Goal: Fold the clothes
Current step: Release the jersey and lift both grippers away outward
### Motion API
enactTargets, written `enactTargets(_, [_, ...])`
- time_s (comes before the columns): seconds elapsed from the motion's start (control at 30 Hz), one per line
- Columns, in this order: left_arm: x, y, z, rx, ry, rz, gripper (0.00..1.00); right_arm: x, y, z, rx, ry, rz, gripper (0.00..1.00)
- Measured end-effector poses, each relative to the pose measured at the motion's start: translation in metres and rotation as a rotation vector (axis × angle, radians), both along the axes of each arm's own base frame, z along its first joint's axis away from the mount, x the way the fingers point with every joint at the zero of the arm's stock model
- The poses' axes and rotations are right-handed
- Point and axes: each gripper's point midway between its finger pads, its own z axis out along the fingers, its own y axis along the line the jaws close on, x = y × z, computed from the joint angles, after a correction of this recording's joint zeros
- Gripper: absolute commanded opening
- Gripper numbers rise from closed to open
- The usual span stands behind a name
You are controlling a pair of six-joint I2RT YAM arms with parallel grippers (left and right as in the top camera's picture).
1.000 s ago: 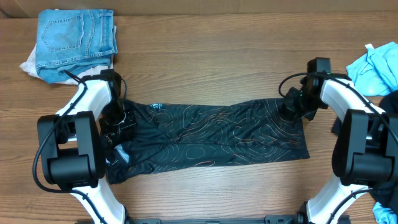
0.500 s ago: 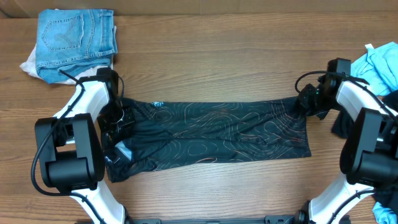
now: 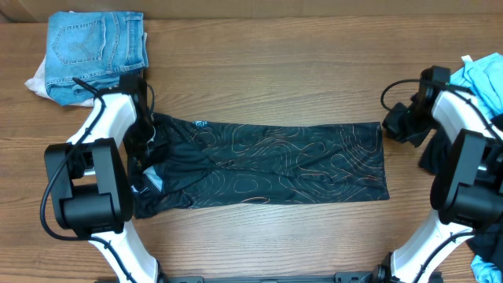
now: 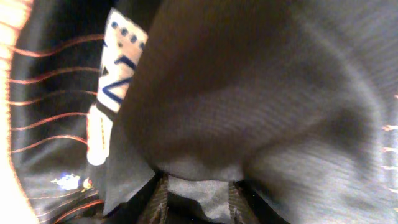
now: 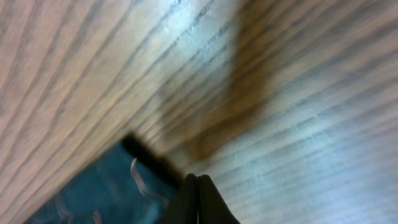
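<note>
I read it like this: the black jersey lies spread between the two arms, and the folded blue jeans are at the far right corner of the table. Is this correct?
Not quite. The overhead view shows the folded blue jeans at the far left corner of the table, not the right. The black jersey does lie spread out as you say.

We take this for a robotics lab rather than a home: a left arm (image 3: 110,130) and a right arm (image 3: 456,126), both white and black with loose cables, stand at the near edge of a bare wood-grain surface (image 3: 267,86). Clothes lie on it: a black jersey (image 3: 291,161) spread in the middle, folded jeans (image 3: 94,43) at the far left corner, and a light blue garment (image 3: 479,86) at the right edge.
</note>
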Motion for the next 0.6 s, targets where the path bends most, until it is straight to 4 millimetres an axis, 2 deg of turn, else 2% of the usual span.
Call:
enactTargets(0.07, [0.006, 0.000, 0.010, 0.000, -0.001, -0.001, 0.40, 0.006, -0.003, 0.014, -0.003, -0.003, -0.002, 0.12])
enactTargets(0.13, [0.015, 0.001, 0.025, 0.001, -0.015, -0.003, 0.42, 0.016, -0.006, 0.032, -0.010, -0.027, -0.001, 0.22])
enactTargets(0.2, [0.026, 0.001, 0.042, 0.004, -0.040, -0.007, 0.47, 0.023, -0.007, 0.050, -0.016, -0.048, 0.000, 0.39])
enactTargets(0.23, [0.031, 0.000, 0.051, 0.005, -0.053, -0.013, 0.63, 0.023, -0.008, 0.059, -0.019, -0.055, 0.002, 0.54])
enactTargets(0.27, [0.036, -0.001, 0.061, 0.006, -0.066, -0.015, 0.81, 0.023, -0.008, 0.070, -0.023, -0.064, 0.000, 0.62])
enactTargets(0.3, [0.040, -0.002, 0.072, 0.007, -0.079, -0.021, 0.96, 0.022, -0.008, 0.083, -0.024, -0.075, -0.006, 0.75])
enactTargets(0.37, [0.043, -0.004, 0.087, 0.008, -0.087, -0.032, 1.00, 0.021, -0.007, 0.101, -0.029, -0.097, -0.006, 0.99])
enactTargets(0.4, [0.046, -0.007, 0.099, 0.008, -0.095, -0.039, 1.00, 0.018, -0.006, 0.121, -0.038, -0.126, -0.005, 1.00])
enactTargets(0.43, [0.046, -0.007, 0.104, 0.008, -0.096, -0.041, 1.00, 0.015, -0.006, 0.132, -0.044, -0.137, 0.002, 1.00])
enactTargets(0.53, [0.038, -0.009, 0.114, 0.005, -0.065, -0.045, 1.00, 0.003, -0.003, 0.149, -0.049, -0.136, -0.006, 1.00])
enactTargets(0.6, [0.034, -0.010, 0.116, 0.004, -0.050, -0.045, 1.00, -0.007, -0.004, 0.154, -0.058, -0.114, -0.010, 1.00])
